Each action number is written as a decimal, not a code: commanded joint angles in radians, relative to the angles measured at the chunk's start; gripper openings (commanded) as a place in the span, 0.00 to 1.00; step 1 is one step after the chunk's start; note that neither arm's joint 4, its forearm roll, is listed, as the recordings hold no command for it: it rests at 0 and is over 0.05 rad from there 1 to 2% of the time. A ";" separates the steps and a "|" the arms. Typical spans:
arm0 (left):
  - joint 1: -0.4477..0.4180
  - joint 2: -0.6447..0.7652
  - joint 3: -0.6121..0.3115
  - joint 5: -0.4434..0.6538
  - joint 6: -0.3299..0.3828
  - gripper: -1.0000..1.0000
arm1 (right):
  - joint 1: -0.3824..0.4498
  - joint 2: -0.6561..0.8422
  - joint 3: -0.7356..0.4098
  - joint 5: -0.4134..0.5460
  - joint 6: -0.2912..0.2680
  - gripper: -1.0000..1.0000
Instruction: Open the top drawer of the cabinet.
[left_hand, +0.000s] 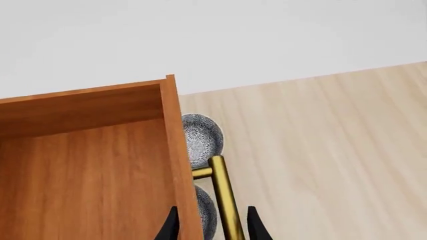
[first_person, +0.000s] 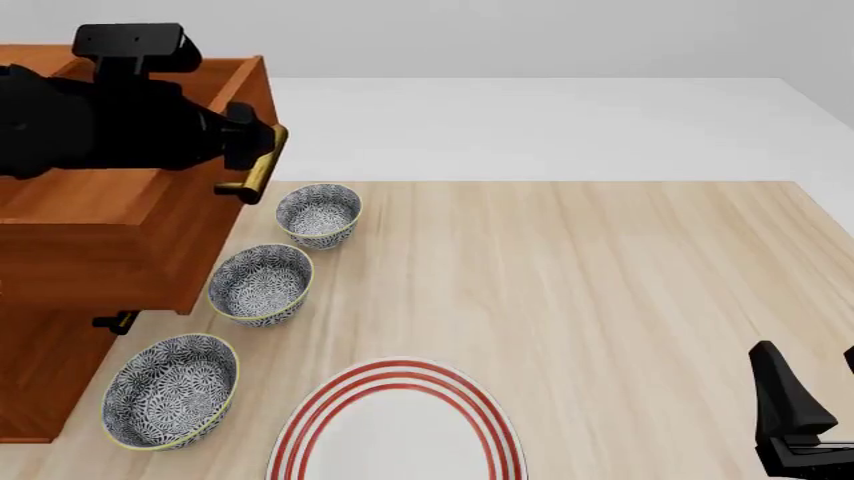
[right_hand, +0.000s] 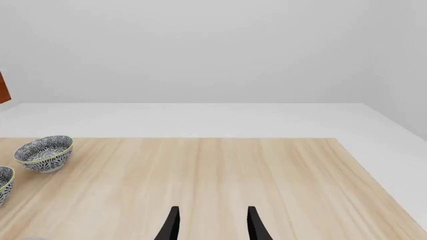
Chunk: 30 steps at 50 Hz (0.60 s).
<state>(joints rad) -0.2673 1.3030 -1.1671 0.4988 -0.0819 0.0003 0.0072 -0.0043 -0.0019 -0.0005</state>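
Three patterned bowls (first_person: 318, 215) sit in a row on my pale wood-grain table (first_person: 614, 290), beside the cabinet (first_person: 54, 380) at the left edge; a red-ringed white plate (first_person: 400, 425) lies nearest me. I read no labels or writing anywhere. The top drawer (first_person: 120, 230), reddish-brown smooth wood, juts out open over the table toward the right, its box hollow. Its brass bar handle (left_hand: 225, 200), round and shiny, runs along the drawer front. My left gripper (left_hand: 212, 227) has its black fingers straddling the drawer front and handle; whether they pinch I cannot tell. My right gripper (right_hand: 212, 225) hangs spread over bare table, well apart.
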 joint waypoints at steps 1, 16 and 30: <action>-0.034 0.106 0.100 0.003 0.087 1.00 | 0.000 0.000 0.000 0.000 0.000 1.00; -0.047 0.107 0.098 0.004 0.082 1.00 | 0.000 0.000 0.000 0.000 0.000 1.00; -0.062 0.108 0.110 -0.002 0.077 1.00 | 0.000 0.000 0.000 0.000 0.000 1.00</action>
<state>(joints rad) -0.2922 1.3078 -1.1688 0.4896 -0.1248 0.0003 0.0073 -0.0043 -0.0019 -0.0005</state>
